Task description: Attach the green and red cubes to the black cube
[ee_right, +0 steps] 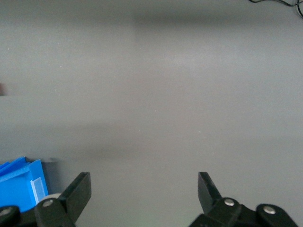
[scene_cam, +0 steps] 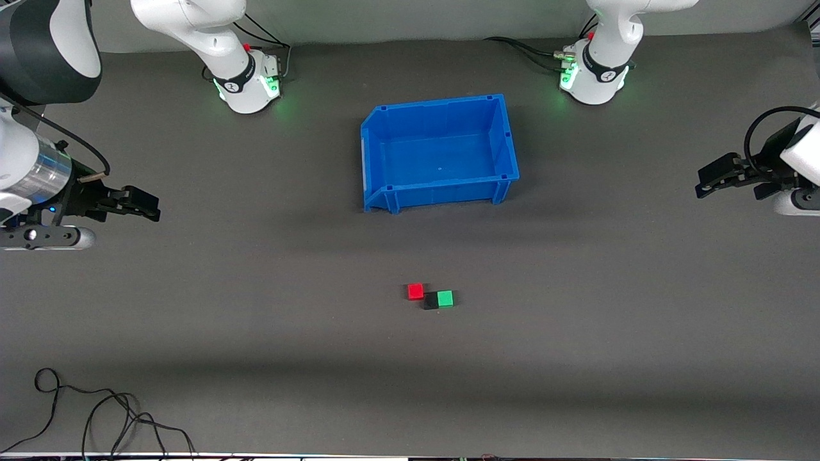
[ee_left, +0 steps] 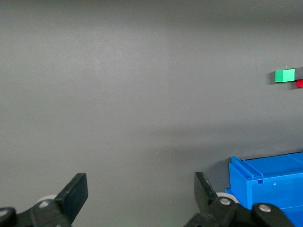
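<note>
The red cube [scene_cam: 416, 291], black cube [scene_cam: 430, 300] and green cube [scene_cam: 444, 298] lie together on the grey table, nearer to the front camera than the blue bin. The green cube touches the black cube's side toward the left arm's end. The red cube meets the black cube only at a corner, set a little farther from the camera. My left gripper [scene_cam: 703, 184] is open and empty above the table at its own end, well away from the cubes. Its wrist view [ee_left: 139, 189] shows the green cube [ee_left: 285, 75] and a sliver of the red cube [ee_left: 299, 83]. My right gripper [scene_cam: 152, 210] [ee_right: 143, 187] is open and empty at its own end.
An empty blue bin [scene_cam: 439, 151] stands mid-table, farther from the front camera than the cubes; it also shows in the left wrist view [ee_left: 265, 184] and the right wrist view [ee_right: 19, 184]. A loose black cable [scene_cam: 96, 410] lies at the near edge toward the right arm's end.
</note>
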Controlling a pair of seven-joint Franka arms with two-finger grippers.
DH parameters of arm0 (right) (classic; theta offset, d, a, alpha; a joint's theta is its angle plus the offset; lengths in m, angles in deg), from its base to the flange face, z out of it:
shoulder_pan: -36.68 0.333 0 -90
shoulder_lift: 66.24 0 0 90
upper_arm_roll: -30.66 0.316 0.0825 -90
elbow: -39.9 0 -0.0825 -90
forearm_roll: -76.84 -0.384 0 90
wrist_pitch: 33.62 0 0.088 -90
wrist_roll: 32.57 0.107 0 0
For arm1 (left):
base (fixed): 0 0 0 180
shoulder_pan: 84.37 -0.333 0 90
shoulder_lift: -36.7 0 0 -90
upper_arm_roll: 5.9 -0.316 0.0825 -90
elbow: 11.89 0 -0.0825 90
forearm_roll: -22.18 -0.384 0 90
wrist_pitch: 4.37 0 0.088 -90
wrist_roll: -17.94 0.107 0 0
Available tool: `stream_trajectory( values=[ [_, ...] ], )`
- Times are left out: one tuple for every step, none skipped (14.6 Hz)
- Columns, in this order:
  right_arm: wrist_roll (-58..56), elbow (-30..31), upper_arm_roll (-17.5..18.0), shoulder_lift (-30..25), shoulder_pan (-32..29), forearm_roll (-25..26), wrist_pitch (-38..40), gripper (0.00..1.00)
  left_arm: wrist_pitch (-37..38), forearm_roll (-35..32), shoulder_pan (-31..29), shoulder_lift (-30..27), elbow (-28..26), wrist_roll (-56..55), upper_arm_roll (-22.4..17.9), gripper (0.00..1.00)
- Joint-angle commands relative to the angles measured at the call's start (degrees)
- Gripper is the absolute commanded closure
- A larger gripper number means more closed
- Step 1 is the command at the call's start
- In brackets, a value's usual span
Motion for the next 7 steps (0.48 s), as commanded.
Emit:
stream_trajectory(
  values=[
    [-1.24, 7.43, 2.20, -5.80, -2.34, 0.01, -3.78, 0.00, 1.41, -0.91, -0.04, -1.79, -0.60, 0.88, 0.17, 0.00],
    [-1.24, 7.44, 2.63, -5.80, -2.43, 0.01, -3.78, 0.00, 1.41, -0.91, 0.04, -1.71, -0.60, 0.88, 0.17, 0.00],
    [-1.15, 7.44, 2.64, -5.89, -2.34, 0.01, -3.78, 0.00, 1.50, -0.91, 0.13, -1.62, -0.60, 0.88, 0.17, 0.00],
    [-1.06, 7.26, 2.64, -5.72, -1.73, 0.10, -3.52, 0.00, 1.59, -0.91, 0.13, -1.70, -0.60, 0.96, 0.17, 0.00],
    [-1.15, 6.65, 2.29, -4.93, -1.20, 0.10, -3.52, 0.00, 1.85, -0.91, 0.13, -1.62, -0.51, 0.97, 0.17, 0.00],
    [-1.06, 6.64, 2.20, -4.92, -1.11, 0.10, -3.52, 0.00, 2.02, -1.08, 0.22, -1.62, -0.51, 0.97, 0.17, 0.00],
    [-0.89, 6.64, 2.20, -4.92, -1.11, 0.10, -3.52, 0.00, 2.11, -2.30, 0.22, -1.62, -0.51, 0.97, 0.26, 0.00]
  ],
)
